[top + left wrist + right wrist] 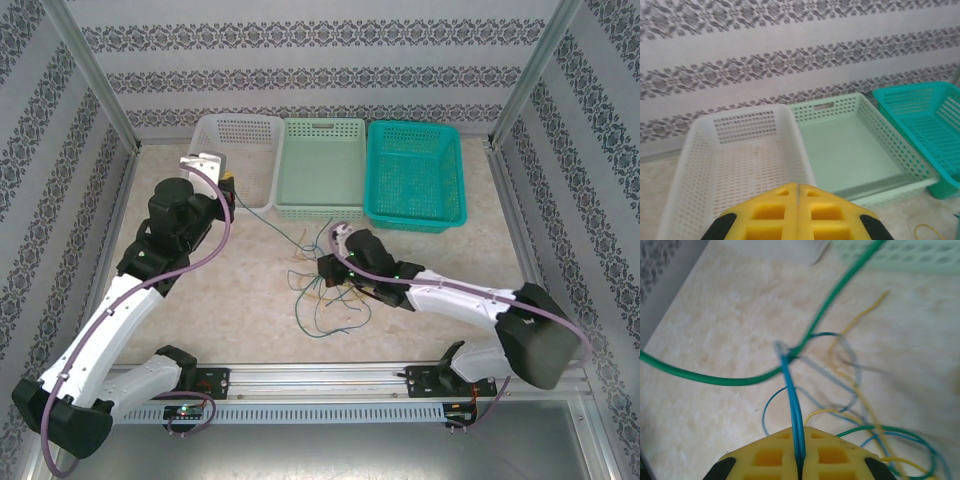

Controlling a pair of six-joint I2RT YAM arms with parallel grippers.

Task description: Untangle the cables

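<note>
1. Now, the right claw [799,460] is clamped on the blue cable [790,390], which runs straight ahead from its tips.
2. Beyond, blue hooks the green cable [715,379]; pulling likely tightens that crossing, or the thin wire slips out.
3. The tangle [335,318] lies on the surface [250,290] before the pale green basket [320,170].
4. Farthest, the left claw [797,192] is closed over the white basket [695,165], holding the green cable.

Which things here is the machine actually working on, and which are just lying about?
In the job: blue cable, pinched in the right claw; green cable; yellow cable.
Lying about: white basket, pale green basket, teal basket.
</note>
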